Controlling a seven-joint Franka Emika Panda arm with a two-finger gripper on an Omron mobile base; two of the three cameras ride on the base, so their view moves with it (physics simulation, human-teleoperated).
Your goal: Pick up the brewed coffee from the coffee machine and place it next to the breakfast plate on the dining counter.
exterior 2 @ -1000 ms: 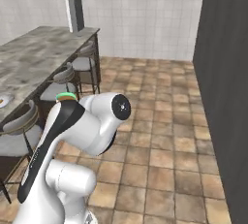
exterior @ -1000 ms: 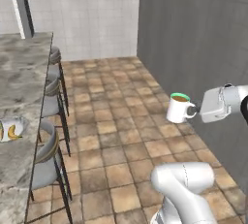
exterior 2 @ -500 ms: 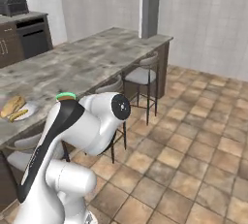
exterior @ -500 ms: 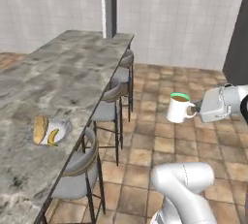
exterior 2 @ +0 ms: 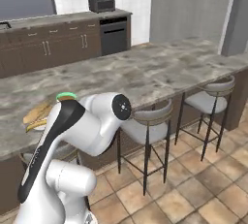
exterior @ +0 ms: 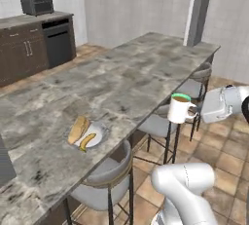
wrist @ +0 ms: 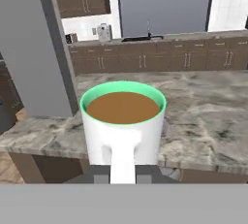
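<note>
Swung round with the base, both base views now face the dining counter [exterior: 121, 80]; the gripper [exterior: 198, 112] holds the brewed coffee [exterior: 180, 108] by its handle, upright, above the stools [exterior: 160, 124]; carry it level, setting down just beside the breakfast plate [exterior: 97, 134].

Wide bare stone is offered by the surface [exterior: 146, 68] on all sides of the breakfast plate [exterior: 97, 136]. The near edge is lined by bar stools [exterior: 160, 124], over which the mug [exterior: 180, 108] is held by the tool [exterior: 197, 110].
</note>
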